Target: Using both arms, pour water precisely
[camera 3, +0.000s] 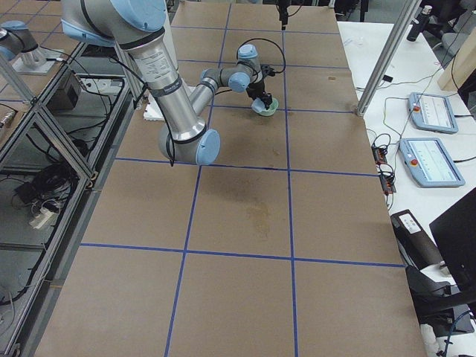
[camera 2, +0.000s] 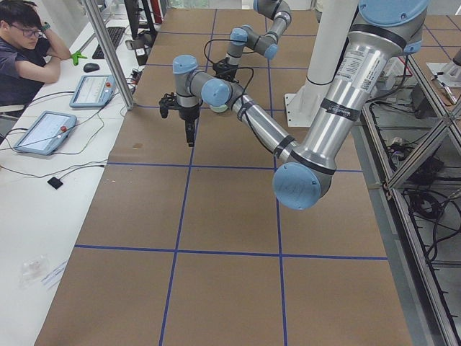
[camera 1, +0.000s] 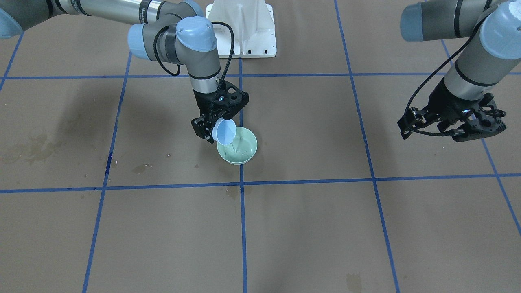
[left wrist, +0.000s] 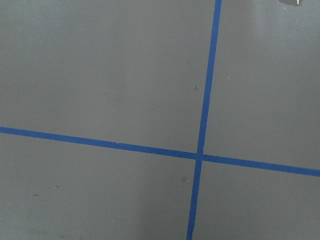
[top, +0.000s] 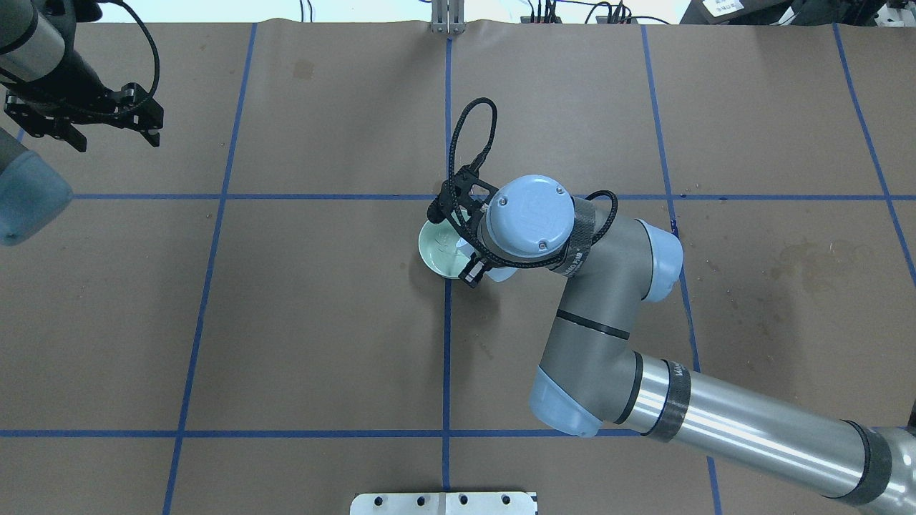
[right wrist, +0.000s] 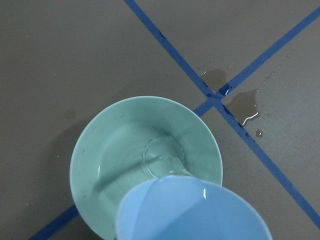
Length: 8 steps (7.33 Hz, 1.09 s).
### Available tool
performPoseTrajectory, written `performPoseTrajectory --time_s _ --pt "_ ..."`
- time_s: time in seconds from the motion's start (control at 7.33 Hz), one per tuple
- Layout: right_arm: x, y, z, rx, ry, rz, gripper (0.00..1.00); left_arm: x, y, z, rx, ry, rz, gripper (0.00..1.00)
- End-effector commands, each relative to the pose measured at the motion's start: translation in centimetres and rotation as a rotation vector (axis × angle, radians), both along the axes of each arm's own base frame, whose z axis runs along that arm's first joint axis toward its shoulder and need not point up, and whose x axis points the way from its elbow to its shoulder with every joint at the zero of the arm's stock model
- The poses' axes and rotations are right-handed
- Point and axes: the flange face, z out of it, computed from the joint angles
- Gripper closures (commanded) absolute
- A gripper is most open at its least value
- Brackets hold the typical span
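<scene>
One light-blue cup [camera 1: 225,131], tilted in the right gripper's [camera 1: 213,129] grasp, streams water [right wrist: 172,167] into the green bowl [camera 1: 246,153] just below; the left gripper [top: 114,139] hangs spread wide, well apart.

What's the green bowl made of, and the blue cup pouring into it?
The pale green round bowl looks like glazed ceramic or hard plastic: smooth, with a soft sheen. The light blue cup seems glossy plastic, showing a bright glint; can't be sure.

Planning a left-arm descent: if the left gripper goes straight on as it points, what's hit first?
Likely the bare table paper near the blue tape crossing; from the left gripper, the wrist view shows nothing else ahead. Height unclear.
</scene>
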Motion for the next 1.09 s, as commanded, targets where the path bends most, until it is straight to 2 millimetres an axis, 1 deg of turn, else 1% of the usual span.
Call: performPoseTrajectory --time_s 0.0,0.14,0.27,0.55,0.95 --pt "-0.2 0.1 -0.7 -0.006 0.031 -0.027 1.0 0.0 0.0 0.0 0.001 0.0 -0.001 0.0" --pt "-0.5 0.2 -1.1 -0.016 0.05 -0.032 1.0 0.0 0.0 0.1 -0.002 -0.001 -0.001 0.0" --pt "-0.9 0.0 -2.3 -0.012 0.087 -0.05 1.0 0.0 0.0 0.1 -0.004 0.0 -0.001 0.0" --pt "-0.9 -0.1 -2.3 -0.002 0.139 -0.079 1.0 0.0 0.0 0.1 -0.004 0.0 -0.001 0.0" --pt "-1.0 0.2 -1.7 -0.013 0.192 -0.095 1.0 0.0 0.0 0.1 -0.005 -0.001 -0.001 0.0"
